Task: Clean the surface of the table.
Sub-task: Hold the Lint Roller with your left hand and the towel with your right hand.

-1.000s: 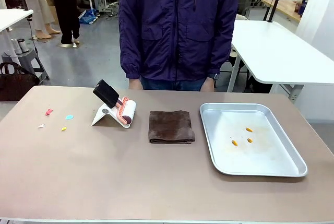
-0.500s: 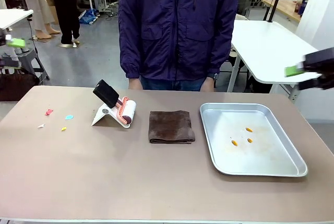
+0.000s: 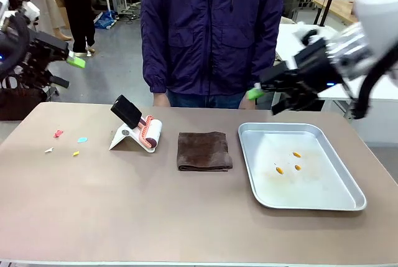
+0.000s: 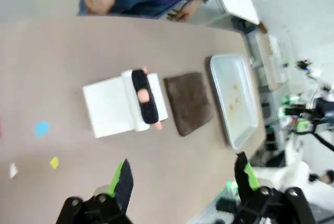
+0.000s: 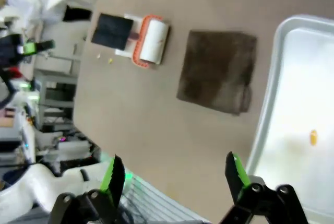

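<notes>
**Both end effectors open, arriving over the tabletop**

- Left end effector (image 3: 67, 72): jaws apart, empty, high off the far-left corner.
- Right end effector (image 3: 264, 100): jaws apart, empty, above the far rim of the tray (image 3: 323, 186).
- Tabletop (image 3: 124, 211): carries the lint roller (image 3: 149, 133), brown cloth (image 3: 204, 150) and paper scraps (image 3: 58, 134).
- Handling: probably an approach; grip the black handle (image 3: 126, 110) squarely.
- Change: both arms have swung in within the last second; the items have not moved.
</notes>
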You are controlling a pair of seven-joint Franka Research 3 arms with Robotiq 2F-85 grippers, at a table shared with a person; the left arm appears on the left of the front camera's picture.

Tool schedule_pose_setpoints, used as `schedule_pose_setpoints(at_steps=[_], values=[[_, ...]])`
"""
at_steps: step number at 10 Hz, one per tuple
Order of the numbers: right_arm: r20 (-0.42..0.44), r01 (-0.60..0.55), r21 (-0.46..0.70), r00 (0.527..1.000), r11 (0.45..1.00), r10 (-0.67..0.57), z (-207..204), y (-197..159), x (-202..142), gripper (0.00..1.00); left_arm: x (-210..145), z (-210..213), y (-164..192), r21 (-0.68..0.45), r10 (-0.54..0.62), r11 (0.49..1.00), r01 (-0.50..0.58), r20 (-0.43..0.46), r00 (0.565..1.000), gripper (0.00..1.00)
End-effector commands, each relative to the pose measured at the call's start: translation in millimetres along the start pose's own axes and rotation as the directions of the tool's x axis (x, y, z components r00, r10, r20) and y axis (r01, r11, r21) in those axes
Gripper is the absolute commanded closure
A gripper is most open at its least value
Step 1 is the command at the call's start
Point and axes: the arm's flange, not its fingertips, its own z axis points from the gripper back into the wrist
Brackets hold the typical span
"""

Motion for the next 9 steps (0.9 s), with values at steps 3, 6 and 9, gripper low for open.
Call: schedule_pose_setpoints(at_steps=[3, 6, 9], values=[[-0.105, 0.079, -0.162, 0.99, 0.984, -0.097, -99, 35, 30, 0.0, 11, -26, 5, 0.059, -0.019, 0.998, 0.028, -0.141, 0.99, 0.0], [-0.132, 0.031, -0.3, 0.989, 0.954, -0.073, -163, 25, 24, 0.0, 8, -51, 4, -0.012, -0.054, 0.999, 0.052, -0.185, 0.981, 0.0], [-0.057, 0.075, -0.387, 0.993, 0.919, -0.105, -172, 11, 31, 0.0, 12, -81, 8, -0.029, -0.067, 0.998, 0.062, -0.245, 0.967, 0.0]])
